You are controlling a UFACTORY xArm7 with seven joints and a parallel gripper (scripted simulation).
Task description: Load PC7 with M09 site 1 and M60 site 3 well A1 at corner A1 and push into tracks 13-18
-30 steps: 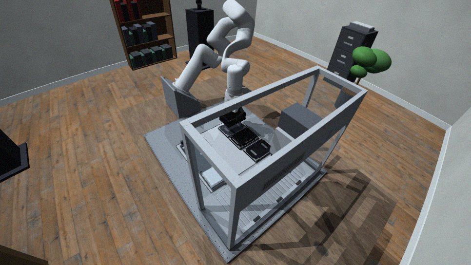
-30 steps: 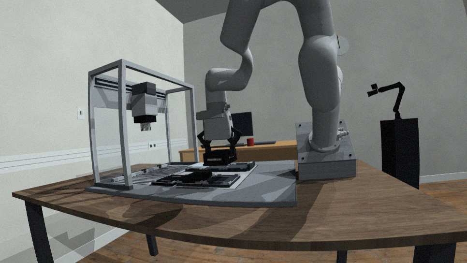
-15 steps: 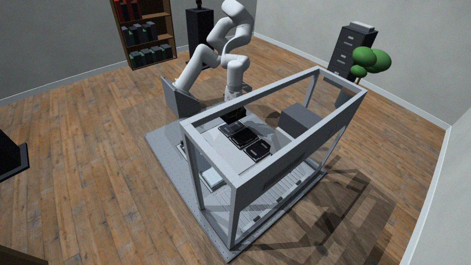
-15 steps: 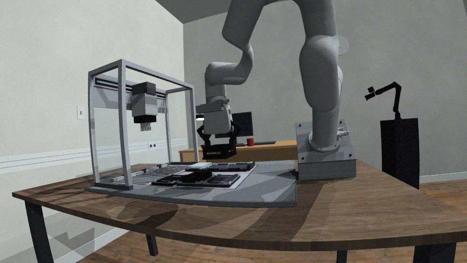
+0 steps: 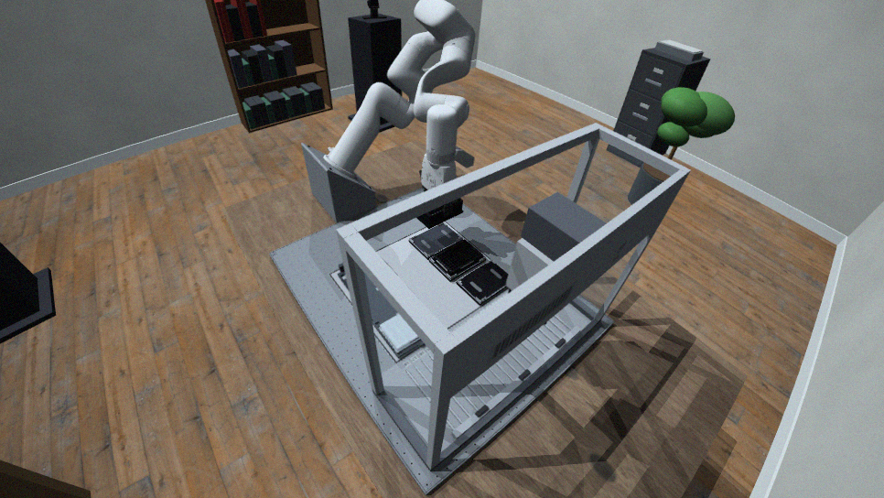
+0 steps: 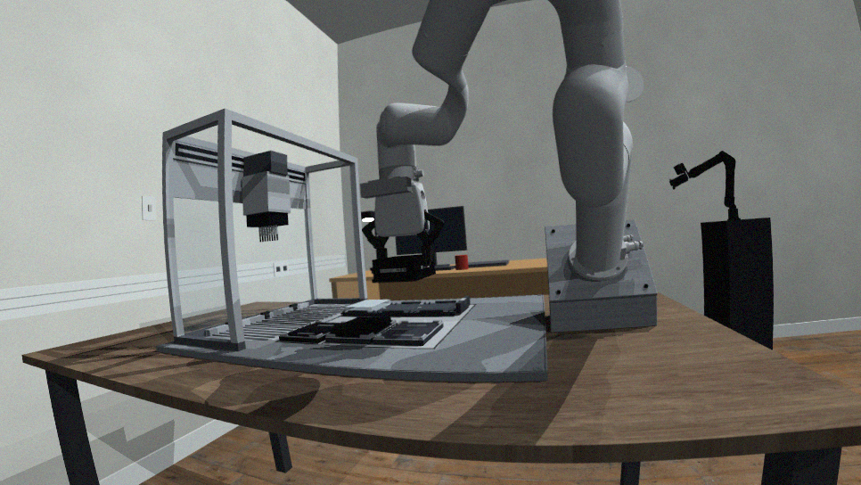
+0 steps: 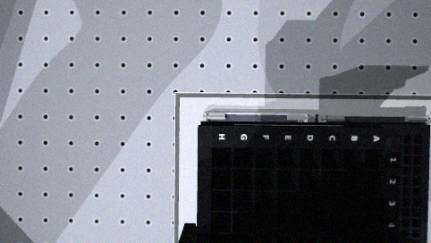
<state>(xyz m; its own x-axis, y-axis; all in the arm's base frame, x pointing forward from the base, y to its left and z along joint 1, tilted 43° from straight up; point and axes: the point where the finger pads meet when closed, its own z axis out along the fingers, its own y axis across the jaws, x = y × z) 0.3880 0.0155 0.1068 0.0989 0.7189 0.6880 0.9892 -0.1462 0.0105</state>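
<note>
My gripper is shut on M09, a black deep-well block, and holds it level, well above the deck. In the top view the block hangs over the end of the nest row nearest the arm, partly behind the frame's top bar. The wrist view shows its top with row letters H to A and column numbers; A1 is at the upper right. Nest S1 below it is empty. M06 sits in S2 and M60 on PC7. Carrier PC7 lies on the apron beyond the nests.
The instrument's grey frame stands over the rails, with a pipetting head hanging from its top bar. The arm's base block stands to the right of the perforated deck plate.
</note>
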